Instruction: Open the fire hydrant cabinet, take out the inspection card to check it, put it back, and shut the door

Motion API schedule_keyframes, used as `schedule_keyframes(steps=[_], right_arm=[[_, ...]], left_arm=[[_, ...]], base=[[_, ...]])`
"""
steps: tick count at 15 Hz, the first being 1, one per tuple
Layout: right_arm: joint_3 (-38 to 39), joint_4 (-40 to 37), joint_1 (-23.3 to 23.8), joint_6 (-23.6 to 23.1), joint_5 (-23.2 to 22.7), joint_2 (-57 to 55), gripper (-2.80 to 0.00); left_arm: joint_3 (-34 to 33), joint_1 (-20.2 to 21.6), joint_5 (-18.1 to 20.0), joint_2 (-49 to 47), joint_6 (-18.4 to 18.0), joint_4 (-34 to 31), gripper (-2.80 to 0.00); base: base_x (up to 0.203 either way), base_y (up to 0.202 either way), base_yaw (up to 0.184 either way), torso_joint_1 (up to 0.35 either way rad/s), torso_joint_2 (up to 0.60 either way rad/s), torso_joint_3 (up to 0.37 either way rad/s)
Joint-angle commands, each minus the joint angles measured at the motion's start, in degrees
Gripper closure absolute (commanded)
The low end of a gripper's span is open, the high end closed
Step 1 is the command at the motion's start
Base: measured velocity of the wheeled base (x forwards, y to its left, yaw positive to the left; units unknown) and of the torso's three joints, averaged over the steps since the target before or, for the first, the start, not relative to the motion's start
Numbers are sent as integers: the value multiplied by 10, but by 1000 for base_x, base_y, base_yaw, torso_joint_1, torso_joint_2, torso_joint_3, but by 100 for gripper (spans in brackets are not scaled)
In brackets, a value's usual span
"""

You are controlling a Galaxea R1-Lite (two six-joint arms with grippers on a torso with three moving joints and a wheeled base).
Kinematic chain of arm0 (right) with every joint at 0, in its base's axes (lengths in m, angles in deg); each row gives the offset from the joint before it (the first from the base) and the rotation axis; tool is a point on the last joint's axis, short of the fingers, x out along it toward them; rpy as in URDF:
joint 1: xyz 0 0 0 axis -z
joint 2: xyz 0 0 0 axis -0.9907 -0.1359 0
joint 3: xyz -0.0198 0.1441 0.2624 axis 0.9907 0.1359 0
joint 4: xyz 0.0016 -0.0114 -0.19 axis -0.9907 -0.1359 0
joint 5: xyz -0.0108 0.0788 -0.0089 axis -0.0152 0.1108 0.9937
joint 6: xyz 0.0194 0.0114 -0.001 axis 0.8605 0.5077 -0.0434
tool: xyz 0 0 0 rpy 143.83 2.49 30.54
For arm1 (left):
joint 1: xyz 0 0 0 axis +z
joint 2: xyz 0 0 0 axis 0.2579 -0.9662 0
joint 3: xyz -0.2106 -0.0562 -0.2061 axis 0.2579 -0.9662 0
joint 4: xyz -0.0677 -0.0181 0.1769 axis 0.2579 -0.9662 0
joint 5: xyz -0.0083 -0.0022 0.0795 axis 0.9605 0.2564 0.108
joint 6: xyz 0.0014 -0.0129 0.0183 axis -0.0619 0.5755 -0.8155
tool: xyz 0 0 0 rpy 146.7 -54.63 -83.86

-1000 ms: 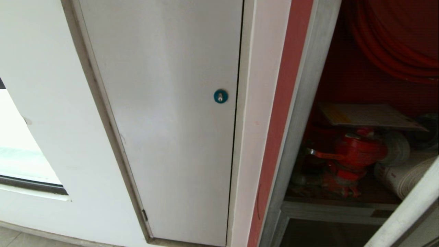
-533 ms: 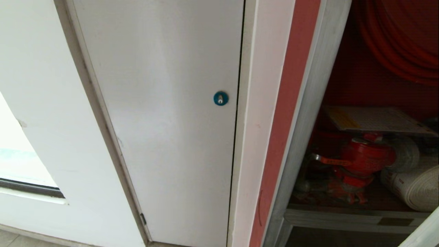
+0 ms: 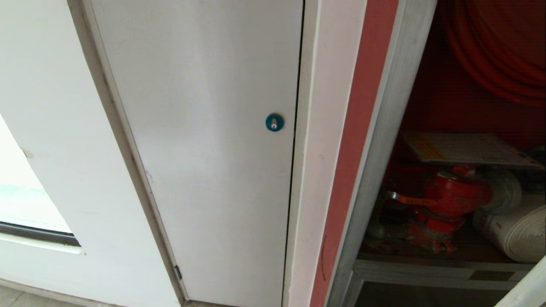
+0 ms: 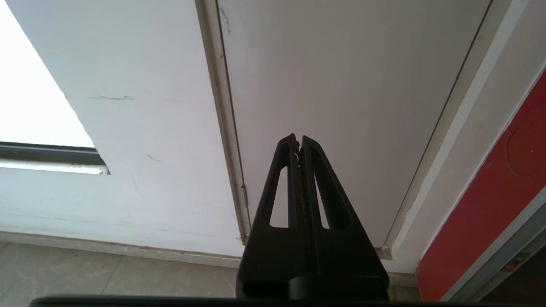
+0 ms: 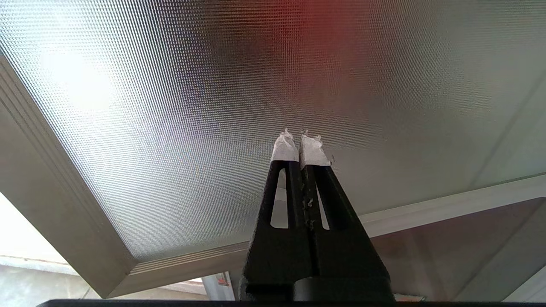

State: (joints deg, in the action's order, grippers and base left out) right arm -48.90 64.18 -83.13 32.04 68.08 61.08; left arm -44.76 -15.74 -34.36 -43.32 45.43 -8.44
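Right tool (image 5: 300, 143) pinched, facing door (image 5: 213, 106) glass

My head camera looks down, close on the plain white door panel (image 3: 204, 140) beside the open silver-framed red-lined cabinet (image 3: 448, 187), my left wrist camera shares that panel (image 4: 341, 85) from low, my right wrist camera close against the door's textured glass pane (image 5: 256, 85)

Soft daylight, strongest from blown-out window (image 3: 25, 187) at left of head view; white door panel (image 3: 200, 128) evenly lit, faint gradient. Dim, murky red inside fire hydrant cabinet (image 3: 448, 106), detail smeared. Slightly soft overall, straight edges leaning near the borders. Bright glare patch on door (image 5: 76, 81) textured glass, red tint above. Both wrist fingers dark silhouettes.
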Motion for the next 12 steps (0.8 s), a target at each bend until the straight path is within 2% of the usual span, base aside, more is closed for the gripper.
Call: schedule_keyframes(steps=[1,5,12], right_arm=[[3,0,0,1,0,-1,0],[3,2,0,20,0,-1,0],[2,3,0,19,1,-1,0]], left_arm=[[0,0,0,-1,0,0,0],[0,0,0,0,0,0,0],[0,0,0,-1,1,0,0]], base=[[0,0,0,0,0,0],[0,0,0,0,0,0],[0,0,0,0,0,0]])
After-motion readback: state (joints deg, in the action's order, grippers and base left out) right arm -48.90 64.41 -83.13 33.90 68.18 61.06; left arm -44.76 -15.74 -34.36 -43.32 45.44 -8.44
